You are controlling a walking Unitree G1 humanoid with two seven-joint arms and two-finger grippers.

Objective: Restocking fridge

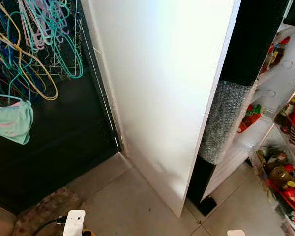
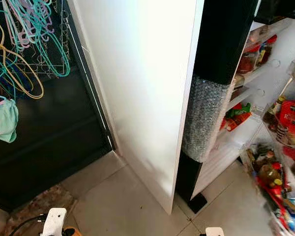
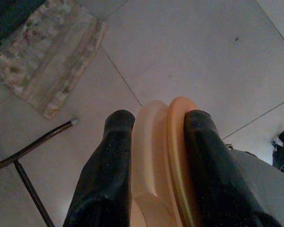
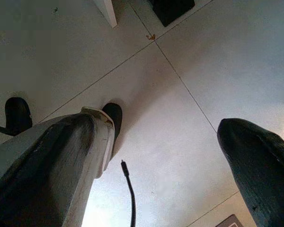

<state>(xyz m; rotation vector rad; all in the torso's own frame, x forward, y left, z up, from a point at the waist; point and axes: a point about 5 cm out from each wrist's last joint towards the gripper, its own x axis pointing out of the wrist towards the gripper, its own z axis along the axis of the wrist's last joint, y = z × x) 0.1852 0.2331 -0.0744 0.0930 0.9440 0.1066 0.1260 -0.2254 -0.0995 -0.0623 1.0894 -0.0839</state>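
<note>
While the left gripper (image 3: 154, 156) hangs low over the tiled floor (image 1: 137, 206), clenched on a cream-and-orange plastic container (image 3: 163, 161), the right gripper (image 4: 180, 156) hangs released and empty. Nothing is shelved yet, I judge. Beyond stands the open fridge door (image 1: 162, 88), its shelves (image 2: 246, 132) already stocked with packets; hangers (image 1: 34, 39) hang against the dark wall.

White fridge door (image 1: 162, 93), teal/yellow hangers (image 1: 34, 44) (floral mat (image 3: 47, 52)), orange-cream lid (image 3: 163, 161).
</note>
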